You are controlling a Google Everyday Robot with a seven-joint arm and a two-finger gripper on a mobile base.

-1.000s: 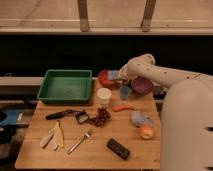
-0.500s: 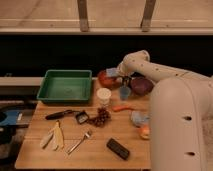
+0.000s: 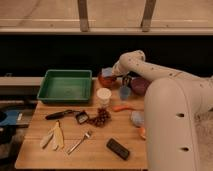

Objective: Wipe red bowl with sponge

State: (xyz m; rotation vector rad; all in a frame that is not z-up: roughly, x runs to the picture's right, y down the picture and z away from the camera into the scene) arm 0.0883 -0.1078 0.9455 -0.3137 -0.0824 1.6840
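Note:
The red bowl [image 3: 104, 80] stands at the back of the wooden table [image 3: 95, 155], just right of the green tray. My gripper [image 3: 111, 74] is at the end of the white arm [image 3: 150, 75], which reaches in from the right. It sits just to the right of the bowl. A light blue sponge [image 3: 106, 72] shows at the gripper's tip, held above the bowl. The arm's wrist hides part of the bowl's right side.
A green tray [image 3: 65, 86] stands back left. A white cup [image 3: 103, 95], a blue cup [image 3: 124, 92] and a purple bowl [image 3: 139, 85] crowd around the red bowl. A carrot [image 3: 121, 107], a knife [image 3: 60, 114], a fork [image 3: 80, 141] and a black remote [image 3: 118, 148] lie nearer the front.
The arm has moved a little left, still by the red bowl. The sponge at its tip is still above the bowl.

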